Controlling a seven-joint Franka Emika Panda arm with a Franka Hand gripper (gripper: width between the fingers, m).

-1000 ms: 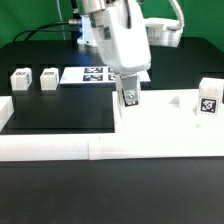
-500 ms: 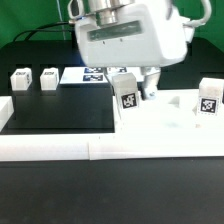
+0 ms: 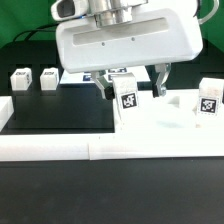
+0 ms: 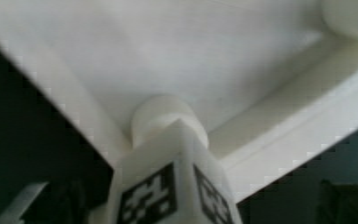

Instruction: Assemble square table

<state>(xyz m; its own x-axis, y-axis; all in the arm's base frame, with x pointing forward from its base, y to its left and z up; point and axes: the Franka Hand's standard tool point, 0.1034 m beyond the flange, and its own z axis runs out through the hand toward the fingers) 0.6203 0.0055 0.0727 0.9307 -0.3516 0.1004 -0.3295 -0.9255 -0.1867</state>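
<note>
The square table's slab [image 3: 165,118] lies white and flat at the exterior view's right, against the low border wall. One tagged leg [image 3: 127,97] stands upright on the slab's left part. My gripper [image 3: 132,87] hangs over this leg, open, with a finger on each side and clear of it. In the wrist view the same leg [image 4: 167,150] rises from the slab [image 4: 211,60], its tags facing the camera. A second leg [image 3: 208,100] stands on the slab's right end. Two more legs [image 3: 20,78] [image 3: 48,78] lie on the black table at the left.
The marker board [image 3: 88,73] lies flat behind the gripper. The low white border wall [image 3: 100,148] runs along the front and turns back at the left end [image 3: 6,108]. Cables hang behind the arm.
The gripper has opened and let go of the leg, and the hand has turned to face the exterior camera broadside. The leg stays upright on the slab.
</note>
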